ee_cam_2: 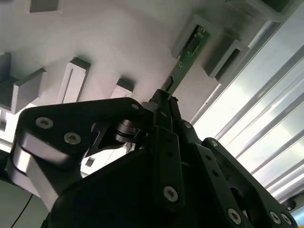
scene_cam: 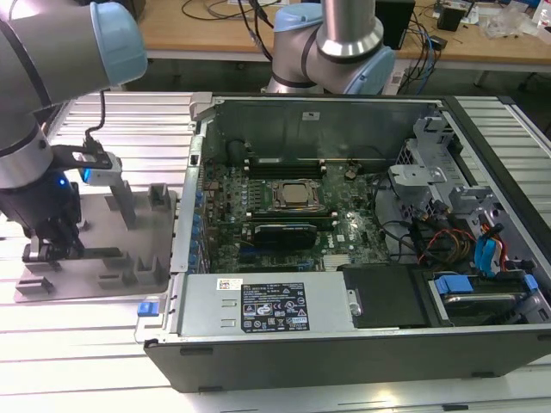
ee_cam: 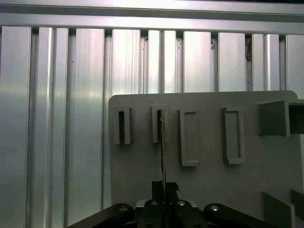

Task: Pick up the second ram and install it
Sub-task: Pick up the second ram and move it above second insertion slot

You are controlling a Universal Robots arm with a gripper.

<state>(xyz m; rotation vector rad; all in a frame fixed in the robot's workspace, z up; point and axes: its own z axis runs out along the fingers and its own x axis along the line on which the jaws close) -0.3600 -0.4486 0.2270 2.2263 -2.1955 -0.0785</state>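
The second ram point(ee_cam_2: 190, 52) is a thin green stick with dark chips. Its far end is held just above a slotted grey holder point(ee_cam_2: 199, 28) on the fixture plate. In the first wrist view the ram point(ee_cam: 163, 147) appears edge-on, running from above a slot point(ee_cam: 159, 124) back to the fingers. My gripper point(ee_cam_2: 164, 97) is shut on the ram's near end, with the black fingers point(ee_cam: 156, 187) pressed against both of its faces. In the exterior view the gripper point(scene_cam: 53, 249) sits low over the grey fixture plate point(scene_cam: 95, 224), at the exterior view's left, well apart from the motherboard point(scene_cam: 344, 232).
The open computer case point(scene_cam: 344, 344) lies at the exterior view's right, with the processor point(scene_cam: 297, 195), memory slots point(scene_cam: 284, 163), cables and drive bays point(scene_cam: 482, 258) inside. A second robot arm point(scene_cam: 336, 43) stands behind the case. Several empty slotted blocks point(ee_cam: 189, 137) rise from the fixture plate. The ribbed aluminium table point(ee_cam: 71, 118) surrounds it.
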